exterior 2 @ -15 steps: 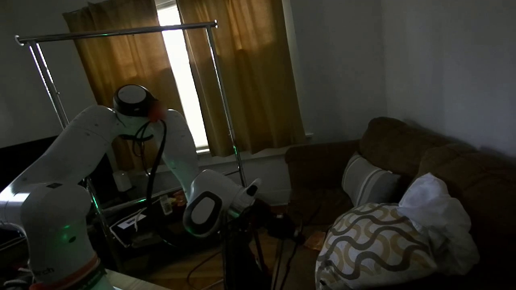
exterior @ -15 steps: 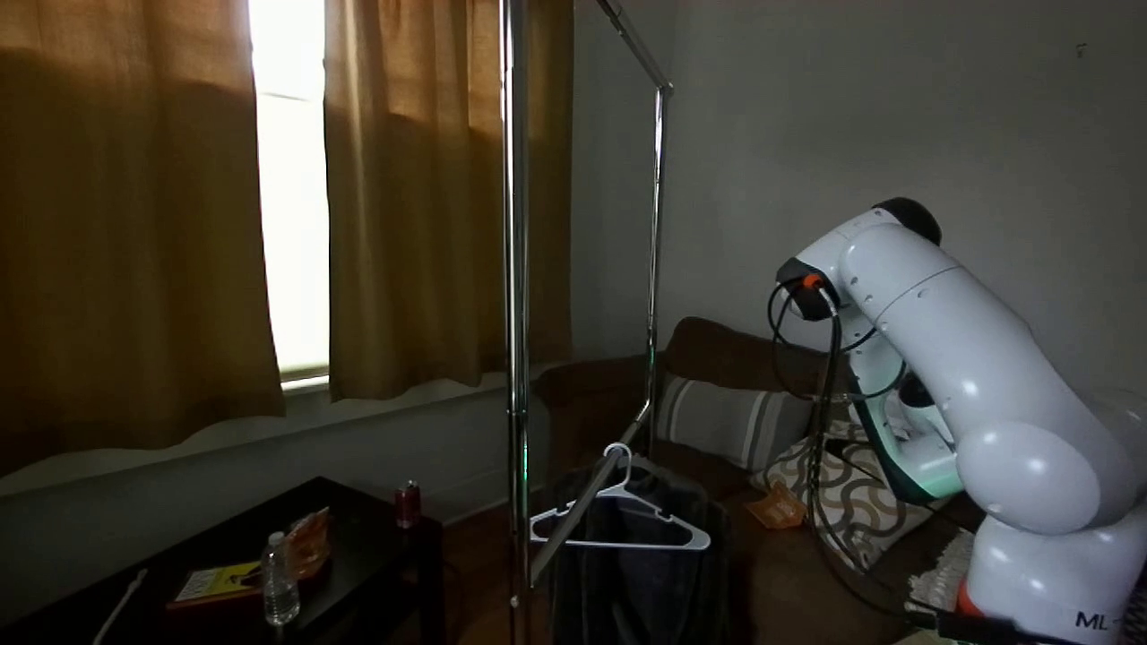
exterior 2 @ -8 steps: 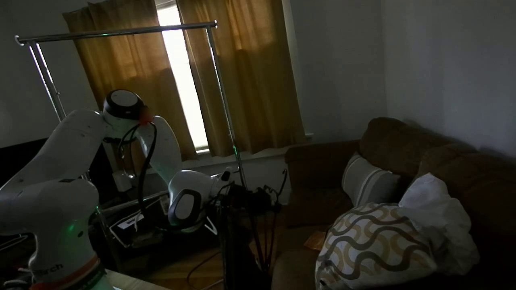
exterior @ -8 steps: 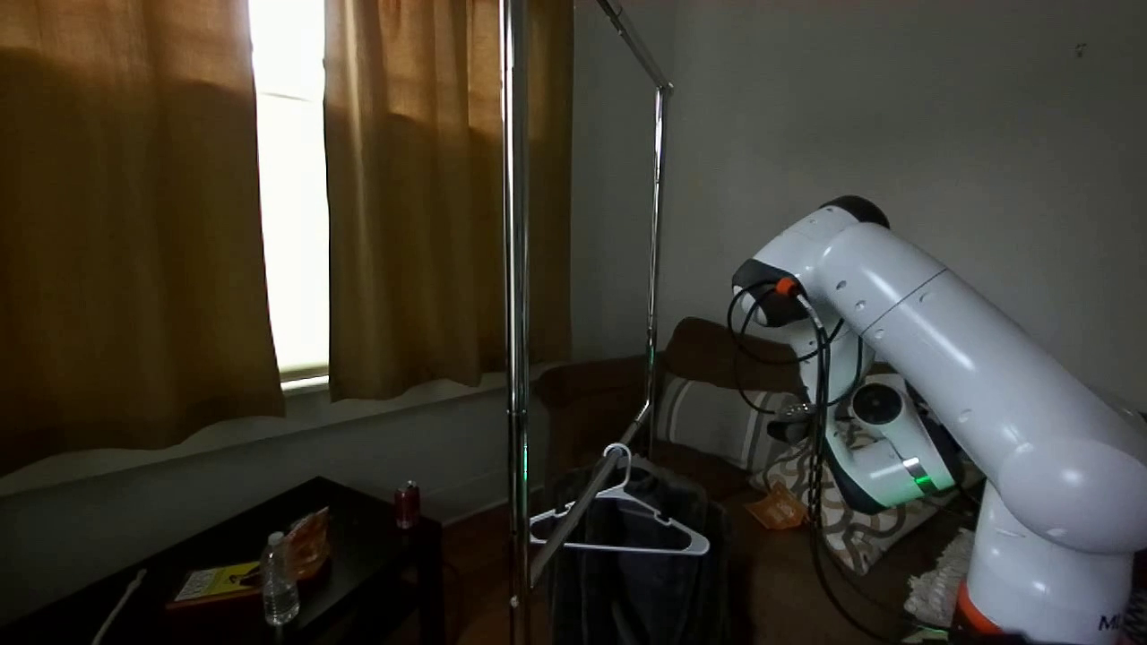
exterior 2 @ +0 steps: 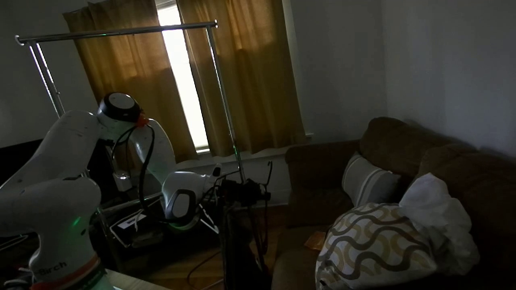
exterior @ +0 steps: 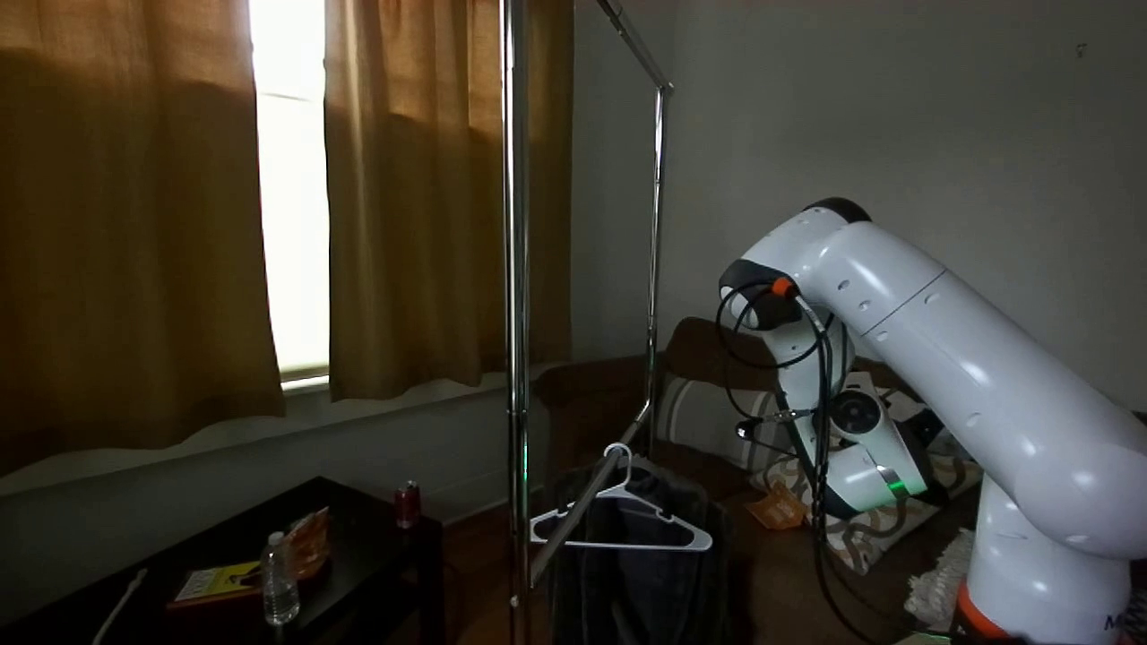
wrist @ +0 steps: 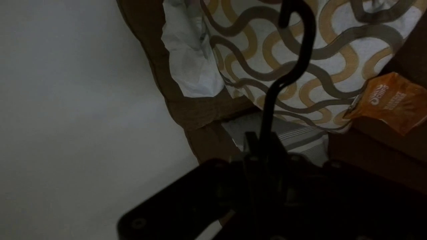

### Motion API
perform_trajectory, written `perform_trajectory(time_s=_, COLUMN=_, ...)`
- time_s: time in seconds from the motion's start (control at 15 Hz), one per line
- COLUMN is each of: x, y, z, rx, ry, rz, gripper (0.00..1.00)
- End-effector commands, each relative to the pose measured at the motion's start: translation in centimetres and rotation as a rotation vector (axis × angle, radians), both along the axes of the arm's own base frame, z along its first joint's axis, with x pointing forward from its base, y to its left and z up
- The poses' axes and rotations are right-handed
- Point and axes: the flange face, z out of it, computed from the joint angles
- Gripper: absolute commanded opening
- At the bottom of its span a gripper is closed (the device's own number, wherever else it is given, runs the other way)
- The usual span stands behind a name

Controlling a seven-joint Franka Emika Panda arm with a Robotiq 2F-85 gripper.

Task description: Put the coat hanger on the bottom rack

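Gripper (wrist: 262, 143): closed around the neck of the dark coat hanger (wrist: 302, 60), mostly black silhouette
Hook: curved, against the swirl-patterned cushion (wrist: 333, 60); the hanger's lower body is lost in shadow
Bottom rack (exterior: 587, 503): slim metal rail; a triangular white coat hanger (exterior: 645, 546) hooked over it
Dark fabric (exterior: 663, 582): just behind, soft-looking, shape unclear
Counter (exterior: 358, 518): black, partly cut off; clear bottle (exterior: 280, 587) on it

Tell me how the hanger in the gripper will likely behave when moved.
The hanger may swing or twist, pinched by the gripper at the stem of its hook. That slim, crisply curved hook is probably stiff. Open-ended, it might also catch on things.
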Motion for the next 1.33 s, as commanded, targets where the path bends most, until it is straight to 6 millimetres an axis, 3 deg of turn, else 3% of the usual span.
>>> perform_trajectory(time_s=0.0, x=-0.1, y=-0.3, z=0.0, rx=-0.001, ry=-0.001, rz=-0.005, gripper=0.09)
perform_trajectory(time_s=0.2, x=-0.2, y=-0.4, z=0.1, rx=-0.001, ry=-0.001, rz=-0.008, gripper=0.09)
perform_trajectory(time_s=0.27, x=0.2, y=0.3, z=-0.1, rx=-0.005, ry=0.005, rz=0.019, gripper=0.02)
perform_trajectory(time_s=0.87, x=3.4, y=10.3, z=0.1, rx=-0.106, ry=0.128, rz=0.347, gripper=0.02)
perform_trajectory(time_s=1.27, x=4.8, y=15.2, z=-0.3, rx=-0.225, ry=0.199, rz=0.433, gripper=0.02)
